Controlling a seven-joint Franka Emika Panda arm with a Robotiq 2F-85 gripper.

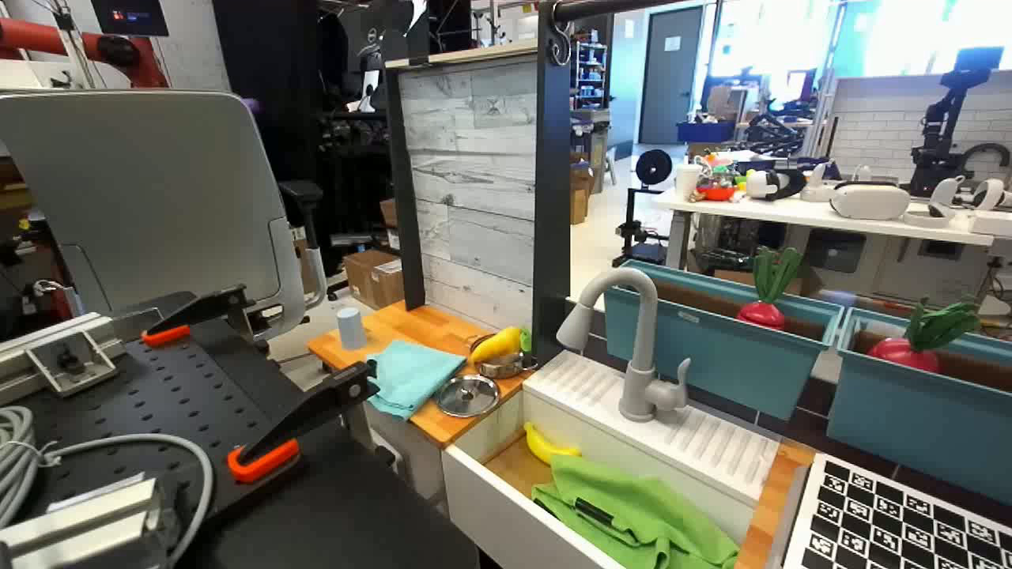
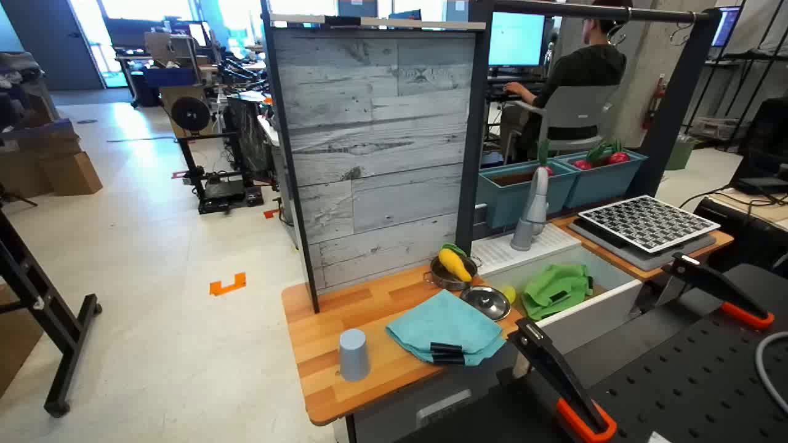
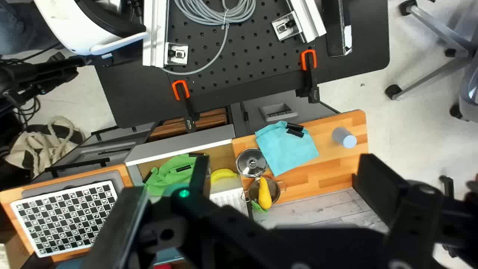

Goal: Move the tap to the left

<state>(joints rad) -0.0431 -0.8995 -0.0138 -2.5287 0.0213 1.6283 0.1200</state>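
Note:
The tap is grey, with a tall arched spout. It stands upright on the white ribbed ledge behind the sink. In an exterior view its spout head points to the image's left and its lever to the right. The tap also shows nearly end-on in an exterior view. My gripper shows only in the wrist view. Its black fingers are wide apart with nothing between them, high above the counter. The tap is hidden behind the gripper in the wrist view.
The sink holds a green cloth and a banana. Beside it are a pot with a yellow squash, a lid, a blue cloth and a cup. Teal planters and a wooden panel stand behind.

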